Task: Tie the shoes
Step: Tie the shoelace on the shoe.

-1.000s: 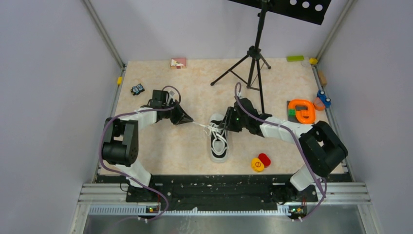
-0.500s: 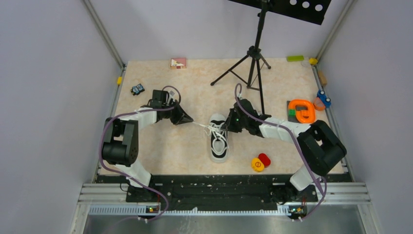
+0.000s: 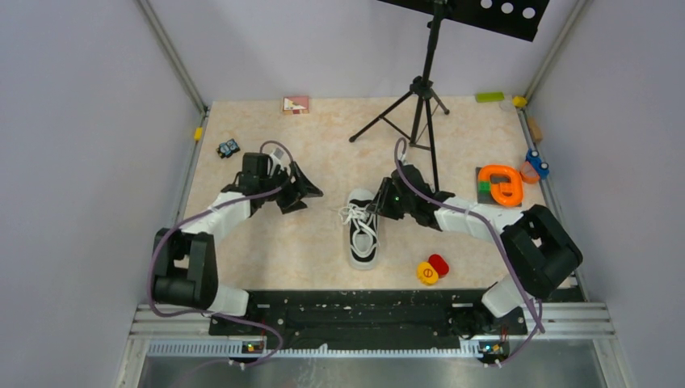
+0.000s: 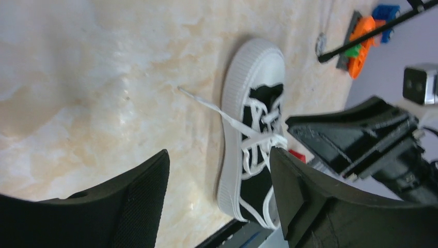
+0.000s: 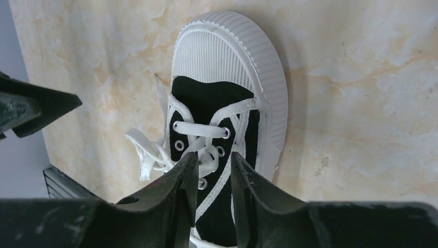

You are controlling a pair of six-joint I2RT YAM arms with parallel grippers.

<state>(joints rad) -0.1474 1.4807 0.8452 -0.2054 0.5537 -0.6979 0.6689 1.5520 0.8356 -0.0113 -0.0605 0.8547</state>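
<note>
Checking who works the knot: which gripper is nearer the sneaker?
Right. The right gripper hangs directly over the sneaker at its laces, jaws slightly apart. The left gripper sits off to the sneaker's left, jaws wide open, touching nothing.

My booth, seen from above
Pale grey walls (image 3: pixel 89 121) close me in around a beige marbled table (image 3: pixel 275 250); a black tripod (image 3: pixel 421 87) stands at its far side

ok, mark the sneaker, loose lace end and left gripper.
sneaker (image 5: pixel 232 54), right wrist view, white toe cap.
loose lace end (image 4: pixel 201 102), left wrist view, flat strand near its tip.
left gripper (image 4: pixel 218 159), left wrist view, midway between open fingertips.
</note>
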